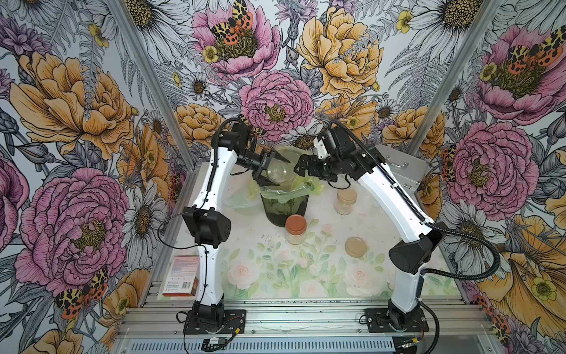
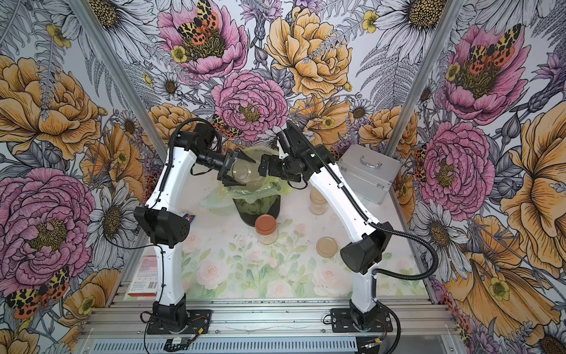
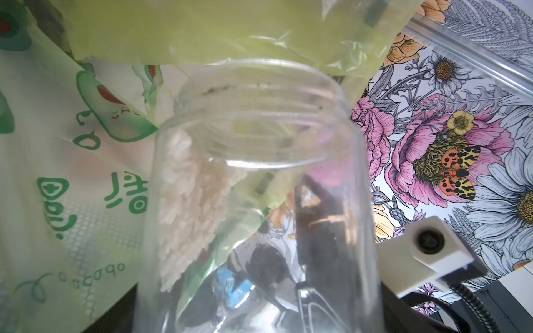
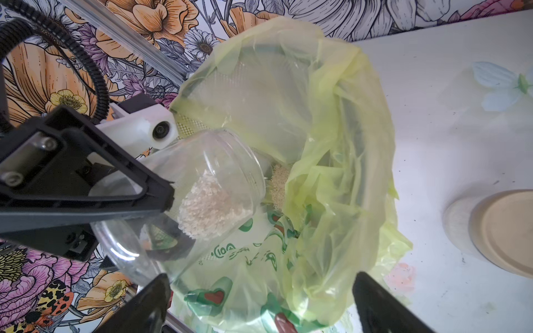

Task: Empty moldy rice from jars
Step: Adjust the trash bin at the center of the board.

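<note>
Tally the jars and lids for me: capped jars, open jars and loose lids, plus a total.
Capped jars: 2 (reddish-brown-lidded jar; beige-lidded jar)
Open jars: 1 (open jar, tilted over the bin, held by the left gripper)
Loose lids: 1 (loose beige lid, on the table)
Total: 4

You see floral wallpaper (image 1: pixel 76 101) on three walls, aluminium posts (image 1: pixel 154 82) in the corners, and a tabletop (image 1: pixel 275 275) printed with pale roses under even light.
</note>
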Robot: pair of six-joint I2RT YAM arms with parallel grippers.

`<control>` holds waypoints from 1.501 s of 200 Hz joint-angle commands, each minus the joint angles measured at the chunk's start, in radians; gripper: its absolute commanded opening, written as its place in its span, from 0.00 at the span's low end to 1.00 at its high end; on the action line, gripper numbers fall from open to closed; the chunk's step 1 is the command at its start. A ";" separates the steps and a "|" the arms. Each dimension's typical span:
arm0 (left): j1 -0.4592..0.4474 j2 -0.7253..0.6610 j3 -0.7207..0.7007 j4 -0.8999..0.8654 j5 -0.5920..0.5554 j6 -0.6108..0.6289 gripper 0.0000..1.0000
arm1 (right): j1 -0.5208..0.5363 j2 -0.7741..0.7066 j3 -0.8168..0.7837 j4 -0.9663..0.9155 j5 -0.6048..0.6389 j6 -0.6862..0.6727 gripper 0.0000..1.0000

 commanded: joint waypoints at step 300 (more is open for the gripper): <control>0.023 -0.059 0.053 0.036 -0.017 -0.125 0.00 | 0.028 -0.141 -0.180 0.320 -0.209 0.012 1.00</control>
